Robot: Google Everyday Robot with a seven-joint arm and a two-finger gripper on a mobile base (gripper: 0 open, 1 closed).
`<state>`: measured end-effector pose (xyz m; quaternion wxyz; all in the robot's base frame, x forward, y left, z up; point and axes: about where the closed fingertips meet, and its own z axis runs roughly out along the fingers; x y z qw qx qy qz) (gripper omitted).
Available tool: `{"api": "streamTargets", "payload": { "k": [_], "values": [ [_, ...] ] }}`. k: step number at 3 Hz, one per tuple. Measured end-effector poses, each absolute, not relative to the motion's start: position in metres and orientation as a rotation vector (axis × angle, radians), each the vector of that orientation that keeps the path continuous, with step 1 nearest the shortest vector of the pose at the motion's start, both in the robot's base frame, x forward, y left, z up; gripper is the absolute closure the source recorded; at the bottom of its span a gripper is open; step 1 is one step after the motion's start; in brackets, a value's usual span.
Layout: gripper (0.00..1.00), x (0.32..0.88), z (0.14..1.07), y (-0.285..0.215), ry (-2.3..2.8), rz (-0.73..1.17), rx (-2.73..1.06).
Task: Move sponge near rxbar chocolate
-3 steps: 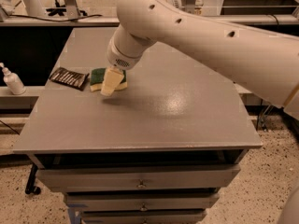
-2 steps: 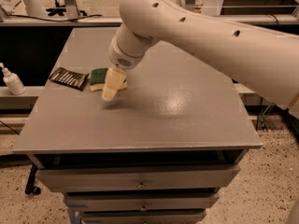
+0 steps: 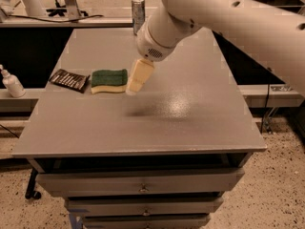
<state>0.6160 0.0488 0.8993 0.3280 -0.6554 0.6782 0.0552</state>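
Observation:
The sponge (image 3: 109, 80), dark green on top over pale yellow foam, lies flat on the grey table (image 3: 190, 128) at the left. The rxbar chocolate (image 3: 70, 79), a dark wrapper with pale stripes, lies just left of it with a narrow gap between them. My gripper (image 3: 132, 86) hangs from the white arm (image 3: 228, 18), slightly above the table and just right of the sponge's right end. It holds nothing and does not touch the sponge.
A silver can (image 3: 138, 14) stands upright at the table's back edge. A white bottle (image 3: 11, 82) stands on a lower shelf to the left. Drawers (image 3: 143, 187) sit under the table's front edge.
My gripper has lifted off the sponge and pulled back to the right. The sponge, partly covered before, now lies in full view beside the bar.

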Motion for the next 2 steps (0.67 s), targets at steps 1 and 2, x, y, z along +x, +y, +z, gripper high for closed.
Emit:
{"api": "streamTargets", "payload": {
  "k": [1, 2],
  "values": [
    [0.0, 0.6156, 0.9219, -0.0121, 1.736, 0.079, -1.748],
    [0.0, 0.6149, 0.9239, -0.0138, 1.698, 0.059, -1.785]
  ]
}}
